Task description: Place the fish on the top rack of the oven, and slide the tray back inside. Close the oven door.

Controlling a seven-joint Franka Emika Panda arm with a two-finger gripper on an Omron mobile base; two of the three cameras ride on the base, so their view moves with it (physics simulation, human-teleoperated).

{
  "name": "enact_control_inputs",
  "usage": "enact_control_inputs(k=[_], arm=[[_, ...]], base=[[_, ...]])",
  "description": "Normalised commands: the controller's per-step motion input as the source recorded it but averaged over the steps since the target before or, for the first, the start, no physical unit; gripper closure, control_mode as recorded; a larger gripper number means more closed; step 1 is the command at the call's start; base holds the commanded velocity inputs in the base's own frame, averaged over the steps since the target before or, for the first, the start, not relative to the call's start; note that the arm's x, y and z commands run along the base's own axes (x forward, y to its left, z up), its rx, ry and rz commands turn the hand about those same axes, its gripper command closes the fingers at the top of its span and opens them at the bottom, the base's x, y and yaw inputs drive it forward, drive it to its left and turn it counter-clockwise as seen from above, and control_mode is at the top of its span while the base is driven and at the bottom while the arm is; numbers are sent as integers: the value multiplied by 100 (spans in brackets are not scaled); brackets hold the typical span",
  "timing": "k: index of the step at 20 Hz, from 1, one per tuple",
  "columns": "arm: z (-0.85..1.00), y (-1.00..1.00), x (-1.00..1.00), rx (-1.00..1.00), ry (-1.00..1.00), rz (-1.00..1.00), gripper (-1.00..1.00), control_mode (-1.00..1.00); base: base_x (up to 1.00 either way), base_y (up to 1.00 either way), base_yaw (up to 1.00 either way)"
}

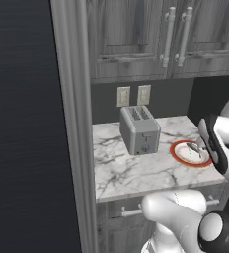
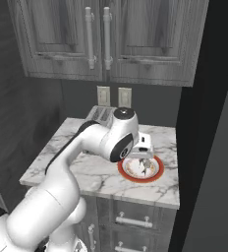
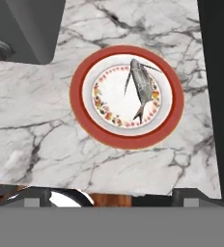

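Note:
A small grey fish [image 3: 142,84] lies on a white plate with a red rim [image 3: 85,116] on the marble counter [image 3: 46,140]. My gripper [image 3: 111,200] hovers above the plate, open wide, with nothing between its fingers. From the left base view the hand [image 1: 201,146] hangs over the plate [image 1: 178,148] and partly covers the fish [image 1: 194,150]. In the right base view the gripper [image 2: 144,156] sits just above the fish [image 2: 143,166] and plate [image 2: 155,173]. The oven, its top rack, the tray and the oven door are out of view.
A silver toaster [image 1: 139,129] stands on the counter left of the plate, its corner near the hand [image 3: 22,29]. Grey wall cabinets [image 2: 101,39] hang overhead. A tall dark panel [image 1: 22,123] bounds the counter on the left, a dark wall [image 2: 204,147] on the right.

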Motion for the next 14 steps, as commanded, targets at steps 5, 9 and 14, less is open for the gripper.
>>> enact_control_inputs(k=[5, 9, 14], arm=[[-20, -3, 48, 1, 0, 0, -100, -100], [-28, -4, 54, 0, 0, 0, -100, -100], [-28, -20, 36, 0, 0, 0, -100, -100]], base=[[0, 0, 0], [0, 0, 0], [0, 0, 0]])
